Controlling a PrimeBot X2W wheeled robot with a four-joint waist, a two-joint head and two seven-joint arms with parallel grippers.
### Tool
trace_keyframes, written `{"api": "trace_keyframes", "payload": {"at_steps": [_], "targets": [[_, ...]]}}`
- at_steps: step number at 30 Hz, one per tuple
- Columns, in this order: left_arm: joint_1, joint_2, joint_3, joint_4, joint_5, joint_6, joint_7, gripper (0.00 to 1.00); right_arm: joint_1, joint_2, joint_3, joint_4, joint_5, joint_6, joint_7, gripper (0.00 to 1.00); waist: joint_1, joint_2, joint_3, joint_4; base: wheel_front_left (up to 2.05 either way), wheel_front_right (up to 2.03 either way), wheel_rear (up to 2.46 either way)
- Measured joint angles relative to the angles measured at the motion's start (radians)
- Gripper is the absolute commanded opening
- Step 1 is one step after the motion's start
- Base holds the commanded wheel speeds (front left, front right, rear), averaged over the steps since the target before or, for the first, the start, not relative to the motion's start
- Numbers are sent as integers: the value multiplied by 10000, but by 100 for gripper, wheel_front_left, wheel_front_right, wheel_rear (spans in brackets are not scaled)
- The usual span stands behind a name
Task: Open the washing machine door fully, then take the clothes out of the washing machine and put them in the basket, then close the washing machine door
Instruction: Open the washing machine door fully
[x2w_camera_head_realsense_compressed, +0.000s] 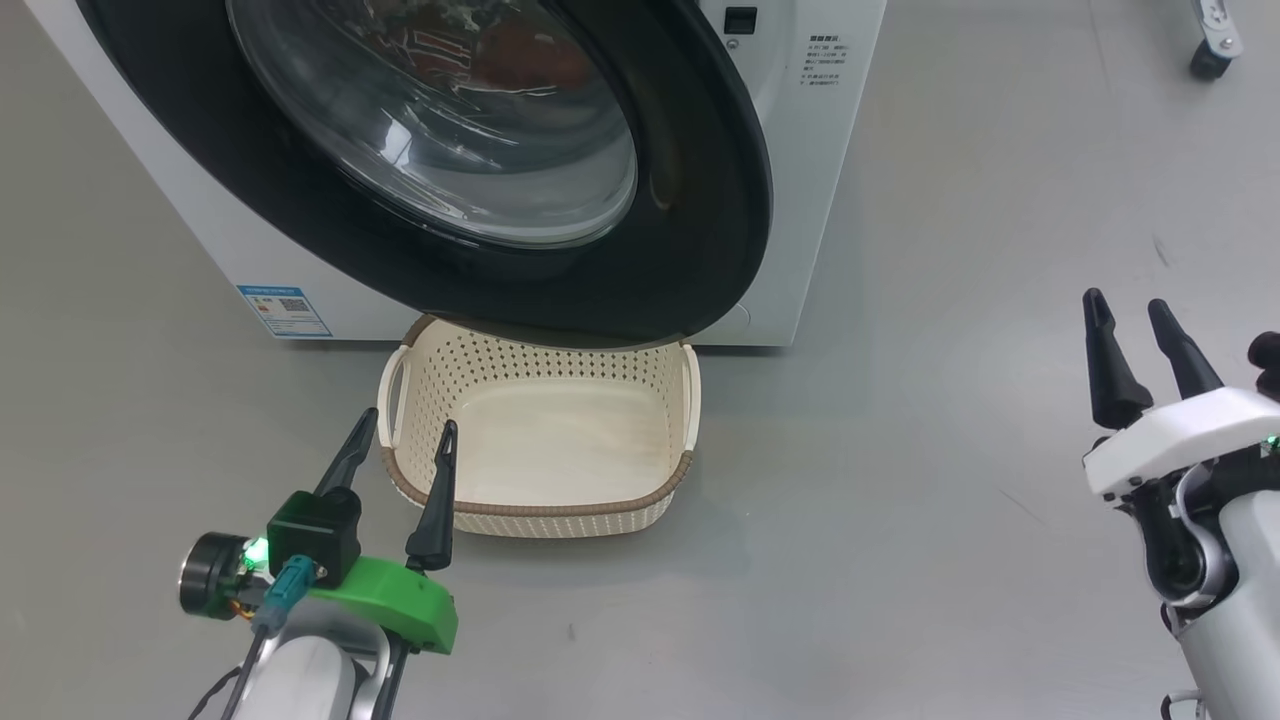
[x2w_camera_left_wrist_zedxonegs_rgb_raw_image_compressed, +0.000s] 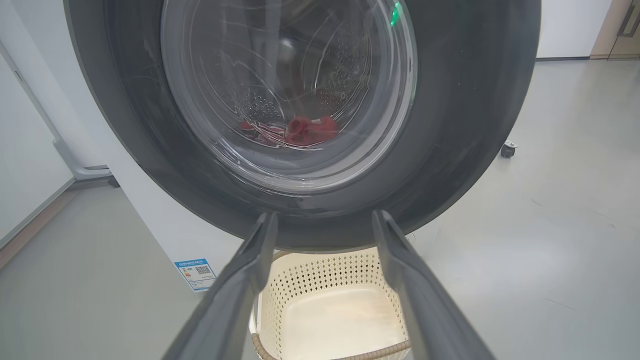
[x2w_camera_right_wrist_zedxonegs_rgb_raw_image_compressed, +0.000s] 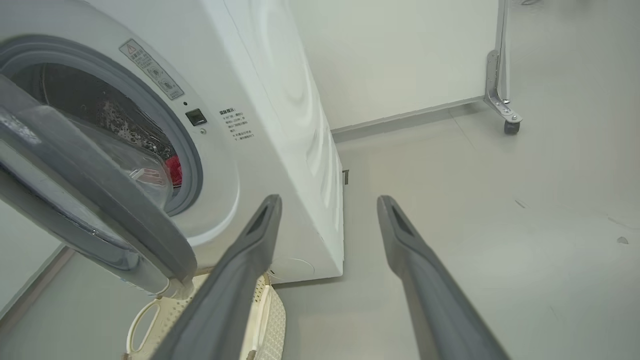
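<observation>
step one imo: washing machine door (x2w_camera_head_realsense_compressed: 705, 200) only part open over the basket (x2w_camera_head_realsense_compressed: 560, 525), clothes (x2w_camera_left_wrist_zedxonegs_rgb_raw_image_compressed: 305, 131) inside, left gripper (x2w_camera_head_realsense_compressed: 408, 422) and right gripper (x2w_camera_head_realsense_compressed: 1127, 302) spread empty, next hook the door's free edge, swing wide

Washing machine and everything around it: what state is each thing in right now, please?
washing machine: standing on the floor, not yet emptied.
washing machine door: partly open, swung out above the basket's far end.
clothes: red, lying inside the drum.
basket: upright on the floor, empty.
left tool: open, holding nothing, by the basket's near left corner.
right tool: open, holding nothing, off to the right.
</observation>
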Motion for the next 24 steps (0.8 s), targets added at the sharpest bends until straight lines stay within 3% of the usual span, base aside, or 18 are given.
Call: {"api": "trace_keyframes", "payload": {"at_steps": [3,12,16,24], "targets": [[41,8,36,23,2,0,0,100,141,-42,257,-44,-732,-19,-593,100,0,0,-46,-53,0,0,0],[150,10,151,56,4,6,0,100,866,-77,907,-48,-2309,-874,-1526,100,0,0,-111,-130,0,0,0],[167,10,222,75,4,23,0,100,1115,50,965,-19,-2491,-1162,-1528,100,0,0,-122,-146,0,0,0],[214,12,267,109,6,100,0,100,1359,430,1070,38,-2569,-1352,-1544,100,0,0,-130,-194,0,0,0]]}}
